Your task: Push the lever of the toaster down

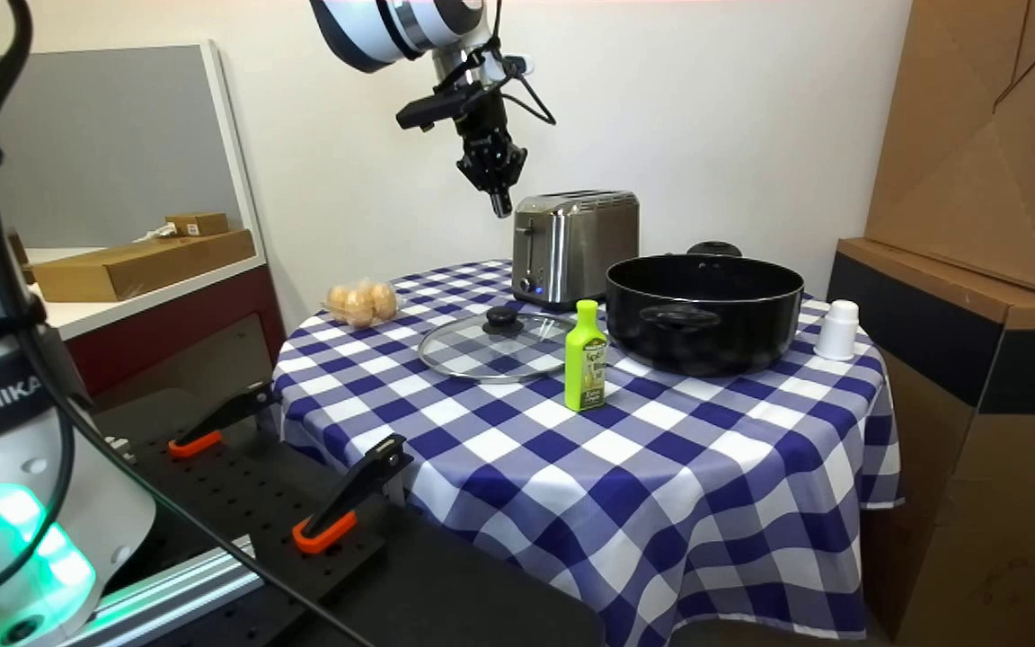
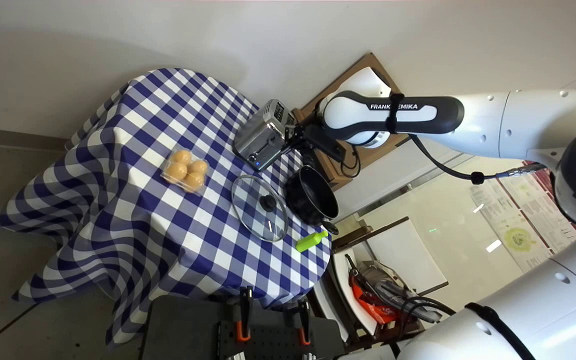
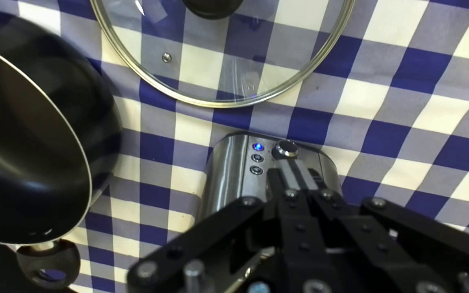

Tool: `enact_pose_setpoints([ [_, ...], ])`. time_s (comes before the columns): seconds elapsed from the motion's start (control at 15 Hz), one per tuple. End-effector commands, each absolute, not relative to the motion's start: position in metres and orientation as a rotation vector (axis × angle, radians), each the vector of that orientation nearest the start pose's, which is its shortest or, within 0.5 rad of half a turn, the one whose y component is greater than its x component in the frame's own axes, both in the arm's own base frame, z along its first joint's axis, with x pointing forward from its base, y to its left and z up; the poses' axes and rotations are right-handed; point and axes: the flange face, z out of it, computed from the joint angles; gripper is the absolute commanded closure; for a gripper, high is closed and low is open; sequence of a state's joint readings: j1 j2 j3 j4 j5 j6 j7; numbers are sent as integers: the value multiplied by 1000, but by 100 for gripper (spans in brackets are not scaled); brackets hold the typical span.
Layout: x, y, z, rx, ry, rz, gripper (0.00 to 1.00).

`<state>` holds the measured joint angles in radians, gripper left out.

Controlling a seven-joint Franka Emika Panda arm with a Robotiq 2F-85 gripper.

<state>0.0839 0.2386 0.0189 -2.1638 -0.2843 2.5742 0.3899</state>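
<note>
Silver toaster (image 1: 576, 250), lever (image 1: 525, 231) perhaps dark, blue-white checked tablecloth (image 1: 517, 467)

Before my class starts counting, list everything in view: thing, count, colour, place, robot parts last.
Cloth-covered round table: one, blue-and-white checks, centre
Shiny metal toaster: one, silver, on table
Tiny sliding lever: one, colour unclear, toaster's narrow end
Wide round pot: one, black, beside toaster
Round glass lid: one, clear, flat on table
Eggs in clear plastic: four, brown, on table
Slim bottle: one, lime green, near lid and pot
Stacked cups: count unclear, white, beside pot
Perforated flat board: one, black, beside table
Clamps: two, black and orange, board's edge
Cardboard boxes: at least four, brown, scene's edges
Background clutter: count unclear, grey and orange, beyond table
Robot arm: one, white and black, reaching over table
Fingers: two, black and grey, closed near toaster
</note>
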Motion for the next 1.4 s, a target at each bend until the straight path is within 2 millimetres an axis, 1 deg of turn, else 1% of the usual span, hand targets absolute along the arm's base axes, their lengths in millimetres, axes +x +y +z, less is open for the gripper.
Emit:
enact_pose_setpoints([
  [0.0, 594, 71, 306, -3235, 59, -447, 100],
  [0.13, 599, 73, 308, -3225, 47, -480, 100],
  [0.33, 605, 73, 306, -3226, 40, -488, 100],
  [0.8, 620, 64, 296, -3233, 61, -494, 100],
  [1.07, 628, 68, 292, -3228, 44, -514, 100],
  [1.33, 634, 72, 282, -3234, 30, -495, 100],
])
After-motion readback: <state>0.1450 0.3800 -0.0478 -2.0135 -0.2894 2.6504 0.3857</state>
